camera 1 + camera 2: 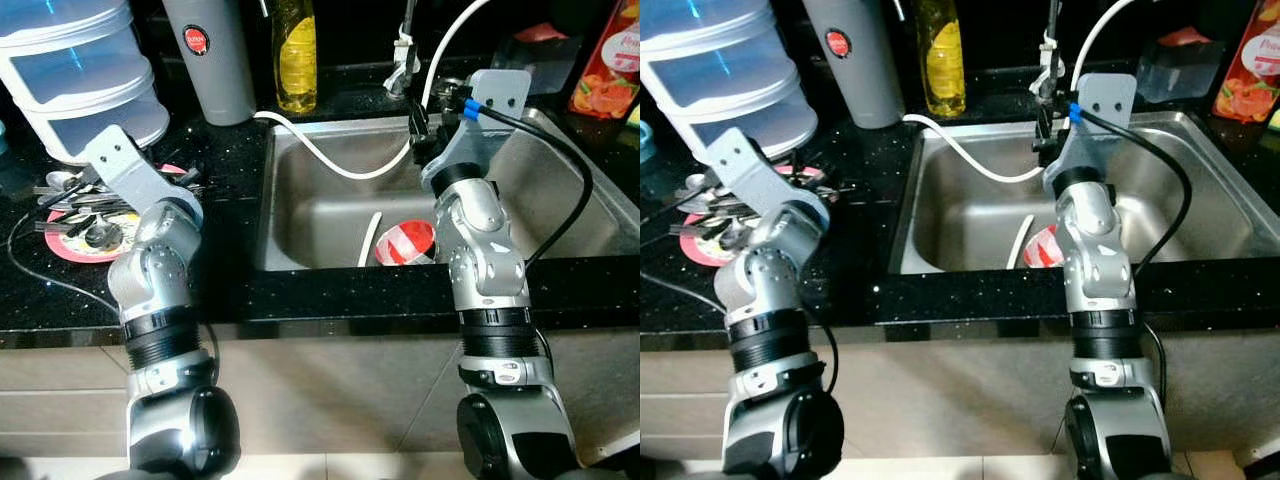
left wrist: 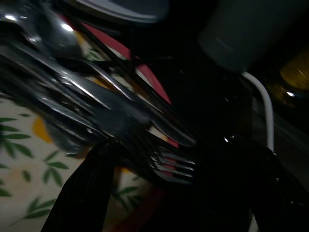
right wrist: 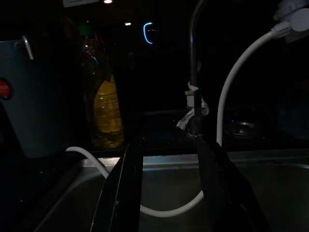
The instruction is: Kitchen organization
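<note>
In the left eye view, the two silver arms stand nearest, rising from below the black speckled countertop (image 1: 330, 300). The left arm reaches over a red-rimmed plate (image 1: 75, 248) piled with spoons and forks (image 1: 70, 195). The right arm reaches over the front rim of the steel sink (image 1: 300, 200), in which a red-and-white striped cup (image 1: 405, 243) lies against the front wall beside a white hose (image 1: 330, 160) that loops across the basin. Behind stand a grey jug (image 1: 212, 60), a yellow oil bottle (image 1: 295, 55), stacked translucent containers (image 1: 85, 75) and a juice carton (image 1: 610, 65).

The right eye view shows the same scene, the tap (image 1: 1048, 50) just behind the right wrist.

In the left wrist view, the left gripper (image 2: 159, 193) hangs low over the cutlery, its fingers (image 2: 82, 193) spread wide to either side of a fork (image 2: 169, 164) lying on the leaf-patterned plate; whether they touch it cannot be told.

In the right wrist view, the right gripper (image 3: 169, 188) is held above the sink, its fingers (image 3: 123, 193) apart and empty, pointing at the tap and hose.
</note>
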You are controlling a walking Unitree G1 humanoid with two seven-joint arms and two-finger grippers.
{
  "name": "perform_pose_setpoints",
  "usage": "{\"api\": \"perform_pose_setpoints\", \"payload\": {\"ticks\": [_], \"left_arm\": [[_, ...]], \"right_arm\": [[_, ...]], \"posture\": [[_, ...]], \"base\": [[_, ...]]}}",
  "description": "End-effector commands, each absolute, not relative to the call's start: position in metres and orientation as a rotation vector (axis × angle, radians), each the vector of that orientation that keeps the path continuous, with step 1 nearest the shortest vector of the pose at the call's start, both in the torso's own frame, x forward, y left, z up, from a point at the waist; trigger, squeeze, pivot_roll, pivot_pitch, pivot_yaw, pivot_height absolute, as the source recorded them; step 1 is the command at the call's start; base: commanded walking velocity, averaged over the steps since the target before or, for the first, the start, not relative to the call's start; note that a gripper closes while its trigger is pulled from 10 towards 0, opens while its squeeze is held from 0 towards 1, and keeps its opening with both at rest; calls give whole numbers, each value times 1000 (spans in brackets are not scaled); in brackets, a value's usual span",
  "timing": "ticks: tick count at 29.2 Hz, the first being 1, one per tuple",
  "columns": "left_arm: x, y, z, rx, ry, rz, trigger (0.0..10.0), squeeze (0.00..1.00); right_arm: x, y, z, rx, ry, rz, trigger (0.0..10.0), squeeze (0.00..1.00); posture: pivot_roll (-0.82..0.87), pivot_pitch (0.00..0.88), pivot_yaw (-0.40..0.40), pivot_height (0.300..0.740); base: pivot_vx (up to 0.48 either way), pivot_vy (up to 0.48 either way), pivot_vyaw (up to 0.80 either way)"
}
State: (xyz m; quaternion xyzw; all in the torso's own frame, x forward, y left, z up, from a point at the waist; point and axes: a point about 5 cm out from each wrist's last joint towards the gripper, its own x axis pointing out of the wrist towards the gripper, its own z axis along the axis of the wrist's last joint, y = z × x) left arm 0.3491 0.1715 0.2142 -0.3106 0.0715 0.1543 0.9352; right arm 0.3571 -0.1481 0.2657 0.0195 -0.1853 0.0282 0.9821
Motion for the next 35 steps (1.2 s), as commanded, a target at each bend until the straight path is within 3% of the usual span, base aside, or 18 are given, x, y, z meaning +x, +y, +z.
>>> {"api": "perform_pose_setpoints", "payload": {"ticks": [1, 5, 16, 23, 24, 26, 27, 29, 30, 31, 35], "left_arm": [[348, 165, 206, -681, 175, 332, 10000, 0], [342, 176, 205, -727, 150, 457, 10000, 0], [344, 173, 189, -845, 217, 491, 10000, 0], [354, 186, 177, -933, 261, 480, 8941, 0], [356, 188, 176, -940, 267, 470, 7451, 0], [357, 189, 176, -943, 271, 467, 6902, 0], [359, 192, 176, -945, 272, 459, 4745, 0], [361, 193, 176, -947, 272, 454, 4745, 0], [362, 195, 176, -946, 271, 452, 2863, 0], [363, 197, 176, -947, 270, 450, 39, 0], [364, 204, 174, -949, 263, 456, 0, 0]], "right_arm": [[359, -143, 266, 41, -373, 76, 10000, 0], [359, -143, 267, 40, -373, 81, 10000, 0], [358, -142, 266, 43, -372, 84, 10000, 0], [358, -143, 267, 42, -375, 78, 10000, 0], [358, -143, 267, 43, -375, 77, 10000, 0], [358, -143, 267, 43, -375, 77, 10000, 0], [358, -143, 267, 43, -375, 77, 10000, 0], [358, -143, 267, 42, -375, 77, 10000, 0], [358, -143, 267, 42, -375, 76, 10000, 0], [358, -144, 267, 42, -375, 75, 10000, 0], [357, -145, 267, 40, -376, 70, 10000, 0]], "posture": [[-30, 0, 81, 740], [-28, 0, 79, 740], [-34, 0, 77, 740], [-38, 0, 79, 740], [-40, 0, 78, 740], [-41, 0, 78, 740], [-42, 0, 78, 740], [-43, 0, 78, 740], [-44, 0, 79, 740], [-47, 0, 80, 740], [-49, 0, 80, 740]], "base": [[0, 0, 0], [0, 0, 0], [0, 0, 0], [0, 0, 0], [0, 0, 0], [0, 0, 0], [0, 0, 0], [0, 0, 0], [0, 0, 0], [0, 0, 0], [0, 0, 0]]}}
